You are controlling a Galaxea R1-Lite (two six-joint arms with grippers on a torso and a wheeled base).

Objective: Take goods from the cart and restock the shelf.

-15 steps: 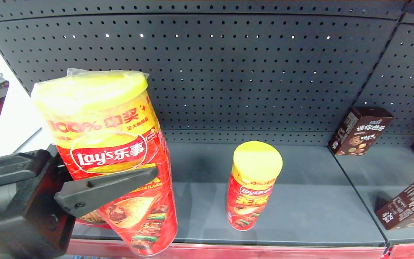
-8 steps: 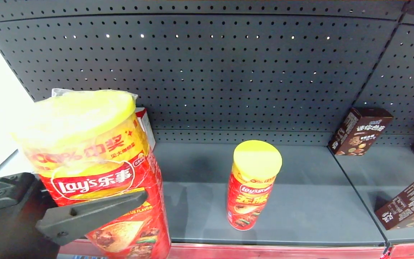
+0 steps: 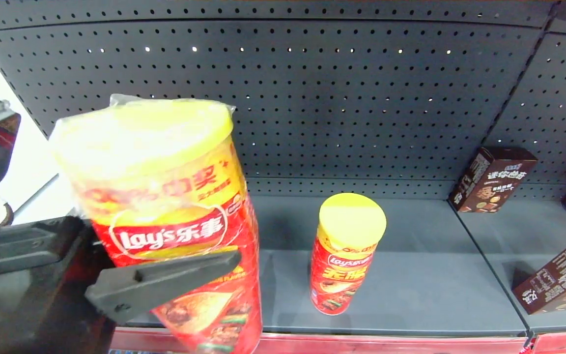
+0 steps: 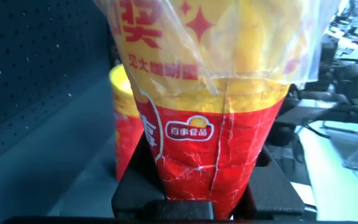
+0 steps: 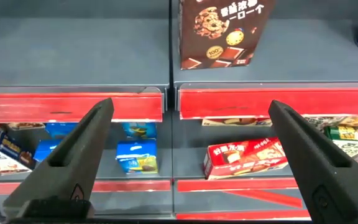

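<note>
Back panel: dark grey pegboard (image 3: pixel 361 98), small holes in even rows, pinpoints of light through some near the top.
Shelf (image 3: pixel 425 280): dark grey matte deck with soft shadows.
Front edge: red rail (image 3: pixel 386 343) along the near side.
Divider: slanting upright seam (image 3: pixel 511 96) at right, between two bays.
Left side: bright white opening (image 3: pixel 3 162) past the pegboard's end.

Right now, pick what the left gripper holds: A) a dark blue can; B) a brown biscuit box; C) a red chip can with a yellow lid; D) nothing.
C: the left gripper is shut on the plastic-wrapped red chip can, one of its dark fingers lying across the label.
</note>
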